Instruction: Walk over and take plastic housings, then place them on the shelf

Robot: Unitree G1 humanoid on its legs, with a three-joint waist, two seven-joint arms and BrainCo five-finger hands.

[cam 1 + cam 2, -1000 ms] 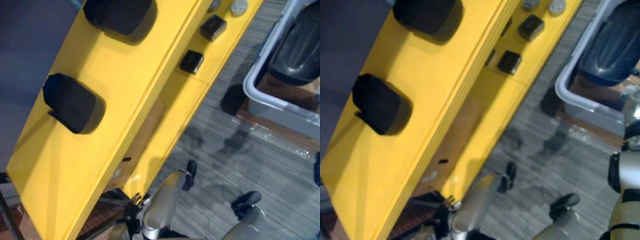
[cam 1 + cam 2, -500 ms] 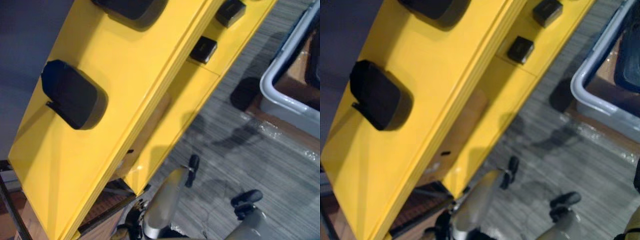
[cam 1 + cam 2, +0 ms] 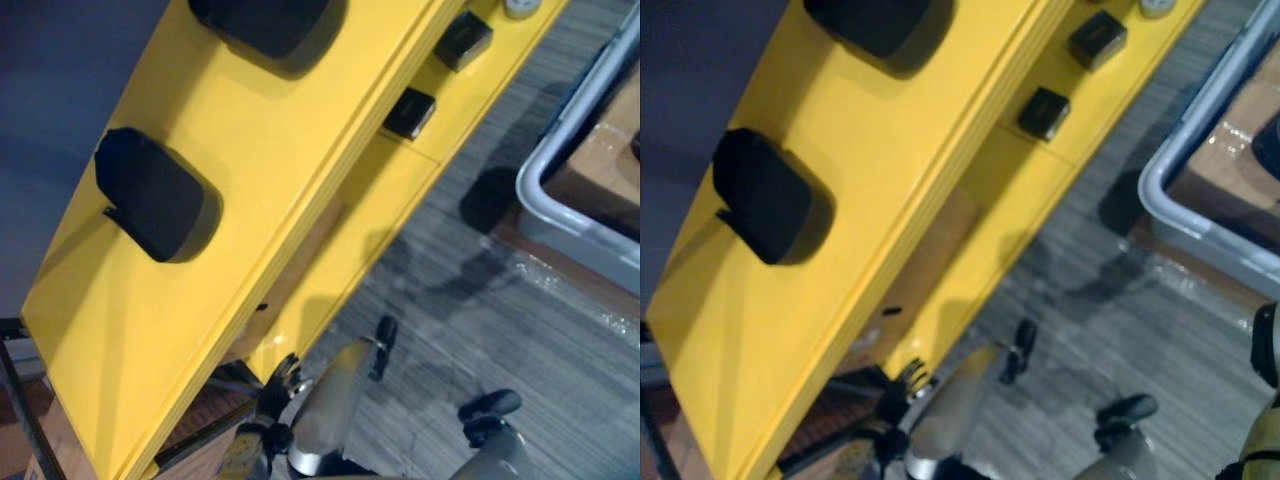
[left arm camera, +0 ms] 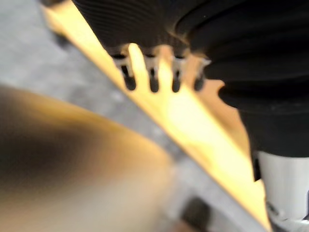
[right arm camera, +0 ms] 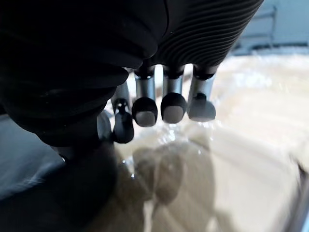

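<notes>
Two black plastic housings lie on the top of the yellow shelf point(image 3: 280, 170): one housing point(image 3: 155, 195) toward its near end, the other housing point(image 3: 265, 18) farther along. My left hand point(image 3: 277, 383) hangs low by the shelf's near corner, fingers point(image 4: 152, 79) straight and empty. In the right wrist view my right hand point(image 5: 145, 108) hovers over a glossy tan surface point(image 5: 231, 159). Its fingers are curled, with the edge of a black housing between them and the thumb. A dark shape point(image 3: 1272, 148) lies in the grey bin point(image 3: 1185, 215).
Two small black boxes point(image 3: 410, 112) point(image 3: 463, 40) and a pale round part point(image 3: 520, 6) sit on the shelf's lower level. The grey bin stands on grey carpet point(image 3: 470, 300) to the right. A blue-grey wall point(image 3: 60, 70) runs behind the shelf.
The whole picture has shifted, so the bin now sits nearer the right edge. The housings lie where they were. My left hand's fingers show more plainly by the shelf's near corner.
</notes>
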